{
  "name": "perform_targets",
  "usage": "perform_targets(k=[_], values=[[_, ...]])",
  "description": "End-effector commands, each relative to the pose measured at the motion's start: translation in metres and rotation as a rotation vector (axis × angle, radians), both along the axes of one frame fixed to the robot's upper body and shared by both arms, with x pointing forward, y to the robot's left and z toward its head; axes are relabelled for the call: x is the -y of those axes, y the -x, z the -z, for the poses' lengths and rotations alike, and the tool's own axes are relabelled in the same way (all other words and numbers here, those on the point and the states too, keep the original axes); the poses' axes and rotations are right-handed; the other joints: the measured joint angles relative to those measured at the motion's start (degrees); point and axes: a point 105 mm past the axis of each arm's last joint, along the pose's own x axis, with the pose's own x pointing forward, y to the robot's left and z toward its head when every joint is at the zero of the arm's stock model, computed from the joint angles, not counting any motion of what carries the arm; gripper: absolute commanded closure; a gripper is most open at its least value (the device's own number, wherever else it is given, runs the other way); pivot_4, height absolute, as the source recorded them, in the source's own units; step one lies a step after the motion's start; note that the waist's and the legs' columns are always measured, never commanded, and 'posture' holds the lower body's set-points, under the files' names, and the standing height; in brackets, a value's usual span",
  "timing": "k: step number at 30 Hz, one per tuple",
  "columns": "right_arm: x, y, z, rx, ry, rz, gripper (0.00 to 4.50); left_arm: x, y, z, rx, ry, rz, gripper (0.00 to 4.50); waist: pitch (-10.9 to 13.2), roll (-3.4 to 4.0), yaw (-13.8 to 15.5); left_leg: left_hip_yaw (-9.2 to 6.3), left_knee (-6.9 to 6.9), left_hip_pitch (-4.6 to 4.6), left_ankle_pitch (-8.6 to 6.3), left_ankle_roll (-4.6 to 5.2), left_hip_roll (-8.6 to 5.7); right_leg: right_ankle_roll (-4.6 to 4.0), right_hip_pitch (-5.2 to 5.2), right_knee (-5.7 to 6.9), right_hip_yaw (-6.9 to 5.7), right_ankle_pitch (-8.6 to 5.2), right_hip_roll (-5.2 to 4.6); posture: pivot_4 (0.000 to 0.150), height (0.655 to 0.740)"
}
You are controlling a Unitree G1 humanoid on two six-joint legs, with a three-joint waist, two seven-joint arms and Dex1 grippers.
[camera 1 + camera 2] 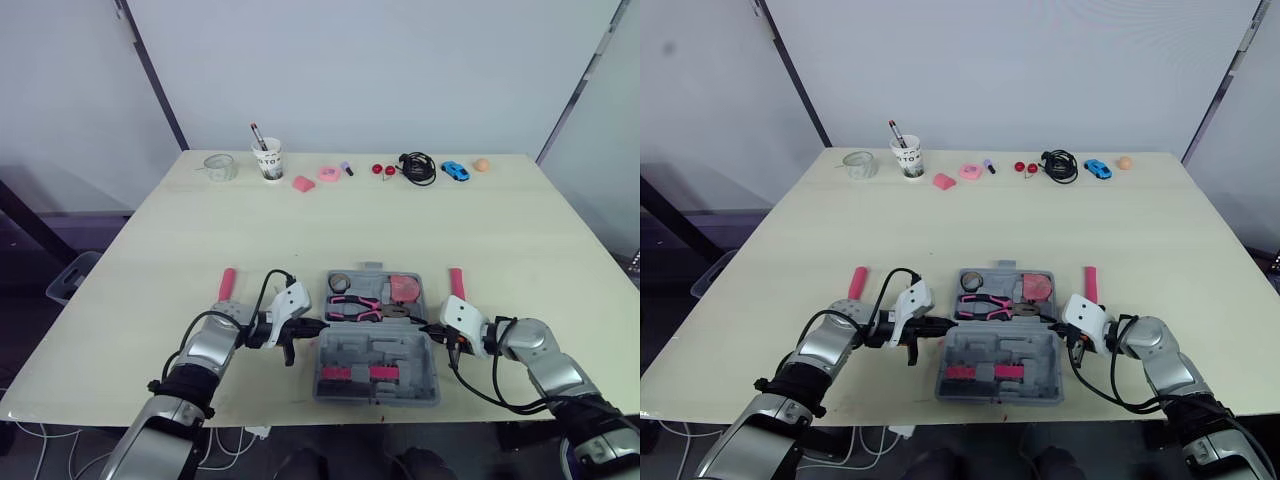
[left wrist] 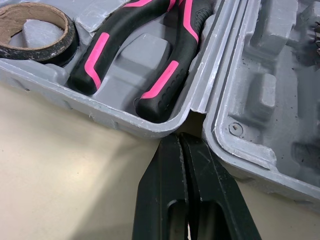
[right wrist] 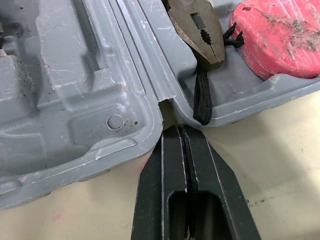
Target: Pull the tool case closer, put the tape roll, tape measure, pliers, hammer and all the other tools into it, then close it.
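Our left gripper [image 2: 177, 139] and right gripper [image 3: 175, 130], both with fingers pressed together, sit at the hinge ends of the open case [image 1: 400, 350]. Inside the case we see the pliers [image 1: 352, 308], tape roll [image 1: 338, 283] and tape measure [image 1: 404, 289].

The tool case [image 2: 260, 100] is grey moulded plastic, matt and scratched; the pliers [image 2: 172, 70] have smooth black-pink grips; the tabletop [image 2: 65, 170] looks matt.

One open tool case [image 1: 350, 352] on one desk [image 1: 450, 230] holds one tape roll [image 1: 339, 281], one pair of pliers [image 1: 352, 307] and one red tape measure [image 1: 404, 289]. Two pink-handled tools [image 1: 228, 283] [image 1: 457, 282] lie outside it. Also counted: one paper cup [image 1: 268, 162], one black cable coil [image 1: 417, 167], one blue toy car [image 1: 455, 171], one orange ball [image 1: 482, 164].
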Motion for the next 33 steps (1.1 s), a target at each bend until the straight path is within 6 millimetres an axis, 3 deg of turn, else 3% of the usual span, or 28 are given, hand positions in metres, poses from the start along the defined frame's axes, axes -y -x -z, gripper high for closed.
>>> perform_targets(k=[1, 33], values=[[-0.017, -0.005, -0.017, 0.072, -0.041, -0.055, 4.50, 0.002, 0.001, 0.007, -0.007, -0.022, -0.003, 4.42, 0.00, 0.00, -0.02, 0.00, 0.00, 0.00, 0.00, 0.00, 0.00, 0.00, 0.00, 0.00, 0.00, 0.00, 0.00, 0.150, 0.7400], [-0.024, -0.015, -0.017, 0.108, -0.037, -0.070, 4.50, -0.011, 0.011, 0.018, -0.033, -0.066, 0.007, 4.42, 0.00, 0.01, -0.45, -0.04, -0.04, 0.02, 0.00, 0.00, 0.02, 0.00, -0.01, 0.00, -0.01, 0.00, 0.04, 0.150, 0.7400]])
